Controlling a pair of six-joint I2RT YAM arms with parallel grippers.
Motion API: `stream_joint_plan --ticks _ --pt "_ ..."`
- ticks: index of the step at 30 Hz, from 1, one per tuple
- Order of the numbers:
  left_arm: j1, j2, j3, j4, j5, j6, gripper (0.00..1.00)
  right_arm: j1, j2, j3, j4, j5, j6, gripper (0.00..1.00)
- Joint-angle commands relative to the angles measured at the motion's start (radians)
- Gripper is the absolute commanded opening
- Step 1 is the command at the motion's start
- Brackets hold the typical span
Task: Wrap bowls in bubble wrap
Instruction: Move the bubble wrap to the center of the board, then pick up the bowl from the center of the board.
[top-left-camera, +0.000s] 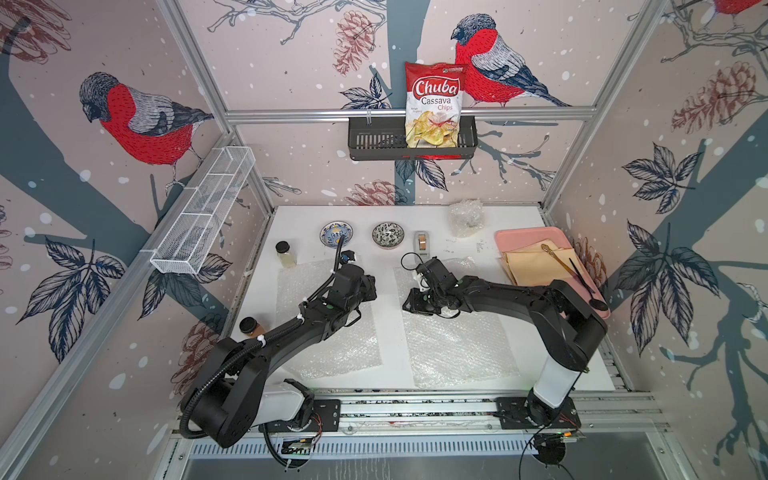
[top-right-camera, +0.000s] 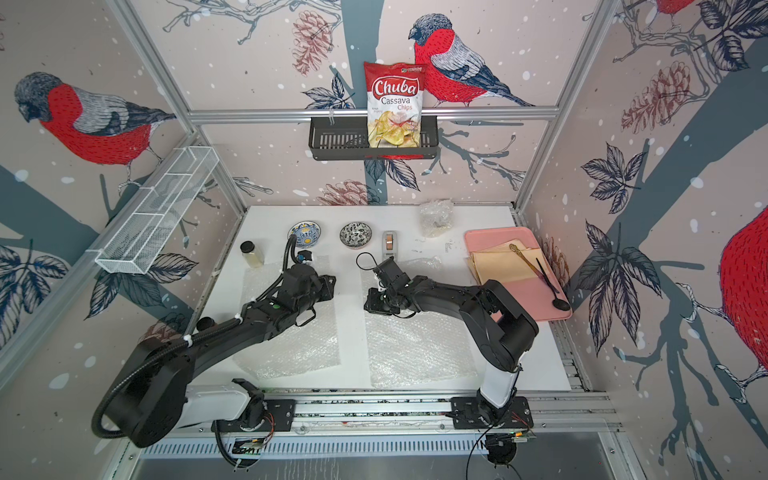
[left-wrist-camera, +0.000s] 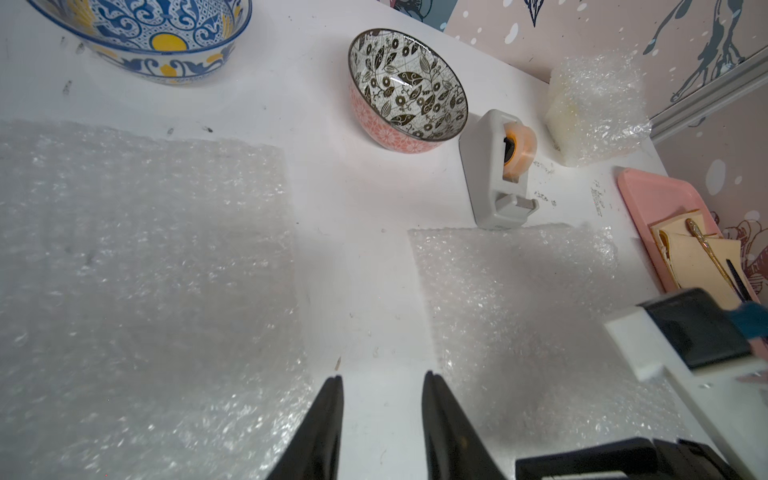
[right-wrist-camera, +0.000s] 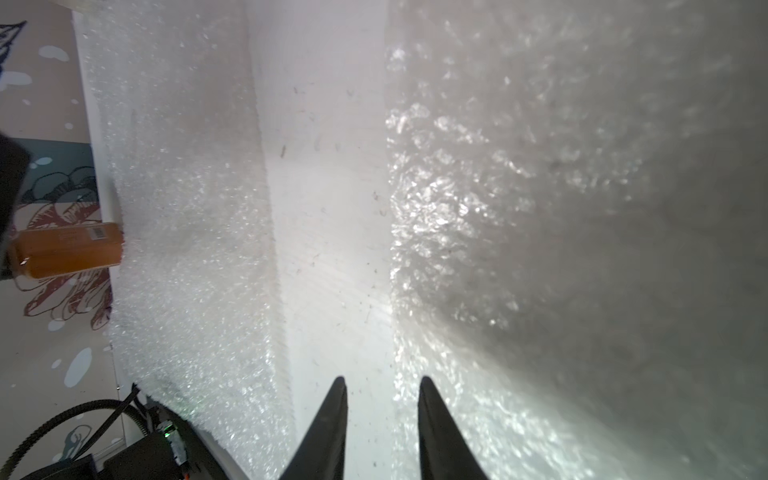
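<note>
Left claw (left-wrist-camera: 382, 386) and right claw (right-wrist-camera: 382, 386) hover parted and empty above the bare strip between two bubble wrap sheets (left-wrist-camera: 145, 270), which flank each claw. Beyond the left claw sit the blue-and-yellow bowl (left-wrist-camera: 158, 37) and the black-and-white bowl (left-wrist-camera: 409, 89), probably hard, slick and breakable, so best pinched across the rim.

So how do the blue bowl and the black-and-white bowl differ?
The blue-and-yellow bowl is blue and yellow inside and out; the black-and-white bowl has dark leaves inside, coral pink outside. The blue-and-yellow bowl also looks wider than the black-and-white bowl. Both stand upright, empty and unwrapped on the white table, off the bubble wrap.
</note>
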Motion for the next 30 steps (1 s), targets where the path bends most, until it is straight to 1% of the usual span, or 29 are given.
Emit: stream_joint_plan --ticks 1,4,7,11,14,20,23,26,28,29,30 --pt "0.015 0.071 0.094 -0.048 -0.02 -0.007 0.38 -0.024 -0.069 -0.007 -0.01 0.018 -0.037 0.31" --pt "0.046 0.2 0.228 -0.094 0.001 -0.017 0.4 -0.072 -0.127 -0.029 -0.032 0.043 -0.065 0.31" --pt "0.087 0.356 0.394 -0.165 0.068 -0.026 0.41 -0.131 -0.176 -0.067 -0.045 0.044 -0.092 0.32" --pt "0.145 0.524 0.58 -0.229 0.153 -0.041 0.44 -0.212 -0.25 -0.124 -0.072 0.062 -0.126 0.34" --pt "0.177 0.601 0.665 -0.237 0.2 -0.053 0.46 -0.268 -0.298 -0.17 -0.083 0.052 -0.149 0.34" --pt "0.191 0.727 0.82 -0.304 0.19 -0.045 0.46 -0.359 -0.364 -0.244 -0.078 0.026 -0.177 0.35" --pt "0.194 0.792 0.891 -0.311 0.223 -0.034 0.45 -0.396 -0.385 -0.269 -0.068 0.015 -0.191 0.35" --pt "0.194 0.861 0.978 -0.367 0.206 -0.025 0.42 -0.42 -0.398 -0.289 -0.067 0.002 -0.204 0.35" --pt "0.194 0.888 1.012 -0.39 0.194 -0.016 0.38 -0.437 -0.414 -0.305 -0.063 -0.006 -0.208 0.35" --pt "0.194 0.893 1.017 -0.39 0.194 -0.012 0.33 -0.445 -0.42 -0.315 -0.061 -0.008 -0.211 0.35" --pt "0.194 0.892 1.015 -0.385 0.197 -0.006 0.23 -0.454 -0.427 -0.324 -0.06 -0.008 -0.212 0.35"
